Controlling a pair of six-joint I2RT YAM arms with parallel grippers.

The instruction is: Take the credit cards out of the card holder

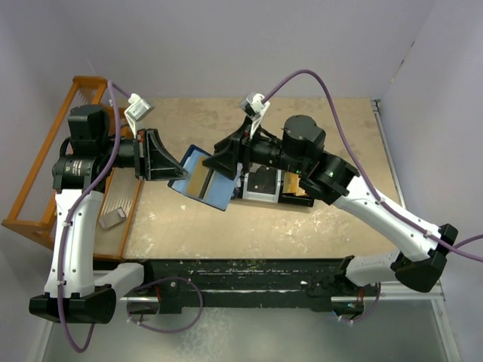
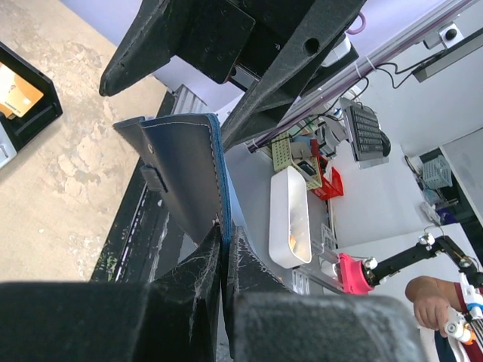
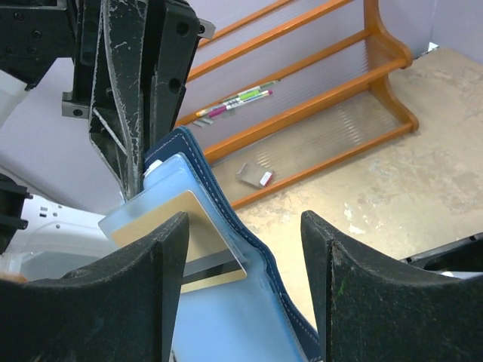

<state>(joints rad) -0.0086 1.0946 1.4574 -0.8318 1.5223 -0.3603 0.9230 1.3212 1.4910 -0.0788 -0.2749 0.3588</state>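
The card holder (image 1: 215, 188) hangs open above the table, navy outside (image 2: 185, 170) and pale blue inside (image 3: 226, 324). My left gripper (image 1: 181, 172) is shut on its edge; in the left wrist view its fingertips (image 2: 225, 241) pinch the blue seam. A gold credit card (image 3: 181, 219) with a dark stripe sticks partly out of the inner pocket (image 1: 199, 181). My right gripper (image 3: 245, 264) stands open around the holder's upper right edge, its left finger in front of the card. From above, the right gripper (image 1: 215, 167) is over the open holder.
A black tray (image 1: 294, 202) lies under the right arm and holds cards, one orange-gold (image 2: 16, 90). An orange wooden rack (image 1: 38, 181) stands at the table's left, with pens (image 3: 238, 102) and a small grey block (image 1: 112, 219) on it.
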